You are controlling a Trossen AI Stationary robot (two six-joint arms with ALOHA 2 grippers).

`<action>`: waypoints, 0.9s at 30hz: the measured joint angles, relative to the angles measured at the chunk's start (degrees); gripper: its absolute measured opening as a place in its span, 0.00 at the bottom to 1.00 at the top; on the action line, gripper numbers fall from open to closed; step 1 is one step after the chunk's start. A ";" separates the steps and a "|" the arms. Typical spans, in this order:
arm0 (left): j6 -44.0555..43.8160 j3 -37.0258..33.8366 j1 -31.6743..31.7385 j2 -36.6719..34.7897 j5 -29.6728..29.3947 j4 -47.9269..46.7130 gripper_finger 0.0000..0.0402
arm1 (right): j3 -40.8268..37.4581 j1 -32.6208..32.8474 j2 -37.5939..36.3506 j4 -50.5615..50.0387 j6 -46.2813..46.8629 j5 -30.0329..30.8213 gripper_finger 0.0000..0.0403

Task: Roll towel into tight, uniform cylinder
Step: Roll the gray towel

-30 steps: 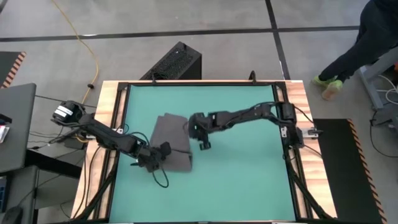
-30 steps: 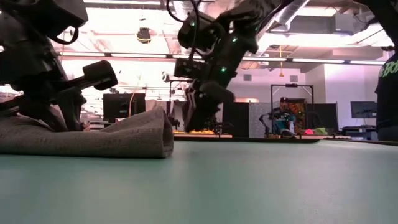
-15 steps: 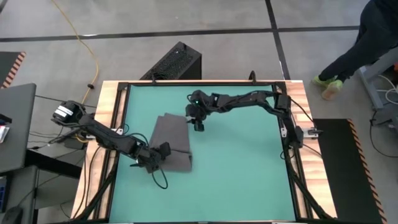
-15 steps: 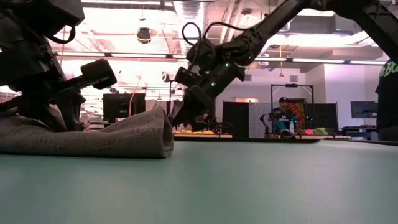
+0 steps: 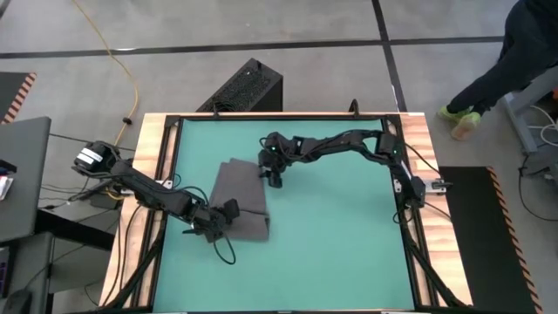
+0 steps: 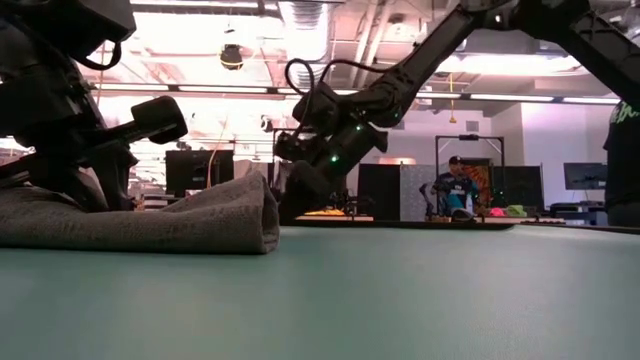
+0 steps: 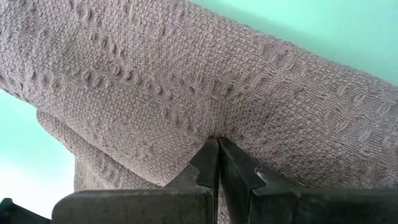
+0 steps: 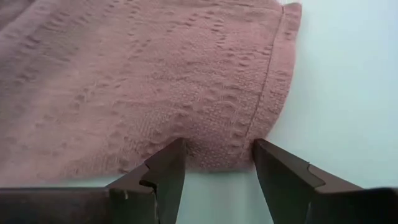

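Dark grey, soft woven cloth towel (image 5: pixel 240 202) lying folded on the teal mat (image 5: pixel 331 235), left of the mat's middle, with a rounded fold showing at its near edge in the low view (image 6: pixel 150 225).

Left gripper (image 5: pixel 218 225) down at the towel's near left corner, touching the cloth. Fingers (image 7: pixel 214 163) pressed tight together, tips pinching a small ridge of the grey weave (image 7: pixel 205 93) between them.

Right gripper (image 5: pixel 268 171) low at the towel's far right corner, its arm reaching in from the mat's right side. Jaws spread apart, one finger (image 8: pixel 166 171) on each side of the towel's hemmed edge (image 8: pixel 186 99), tips just at the cloth, not closed on it. Seen in the low view hanging close behind the towel's fold (image 6: pixel 315 165).

Person (image 5: pixel 510 65) standing on the floor well beyond the mat's far right corner.
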 joint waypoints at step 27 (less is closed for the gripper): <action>0.62 -0.09 0.00 0.02 -0.47 0.55 0.00 | 0.11 6.29 -10.89 -3.66 17.41 0.17 0.09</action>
